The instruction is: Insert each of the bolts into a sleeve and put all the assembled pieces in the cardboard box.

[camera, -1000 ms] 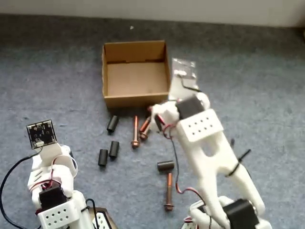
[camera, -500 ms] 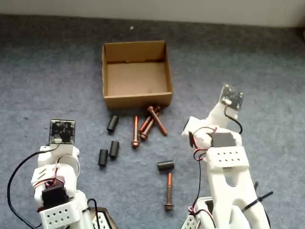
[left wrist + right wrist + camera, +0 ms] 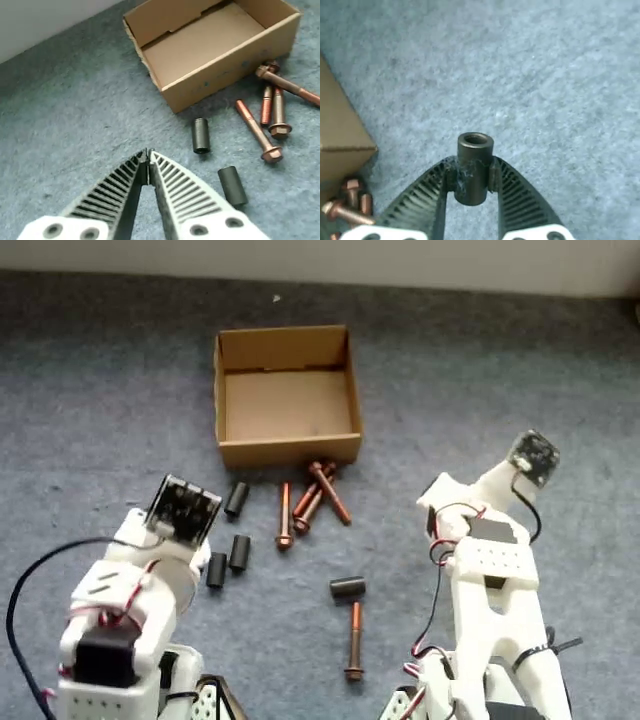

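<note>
My right gripper [image 3: 472, 170] is shut on a black sleeve [image 3: 475, 145], held upright above bare carpet to the right of the cardboard box [image 3: 287, 395]. My left gripper [image 3: 148, 154] is shut with nothing in it and hovers over carpet just short of two black sleeves [image 3: 201, 135] [image 3: 232, 186]. Several copper bolts [image 3: 310, 495] lie in a cluster in front of the box, and one bolt [image 3: 354, 640] lies alone nearer the arms. Loose sleeves [image 3: 236, 500] [image 3: 239, 552] [image 3: 347, 589] rest on the carpet. The box is empty.
The left arm [image 3: 130, 590] stands at the front left and the right arm [image 3: 490, 560] at the front right. Grey carpet covers the whole floor. A pale wall runs along the back edge.
The right arm has pulled back from the bolt cluster by the box to the right. The left arm has swung forward and right towards the loose sleeves.
</note>
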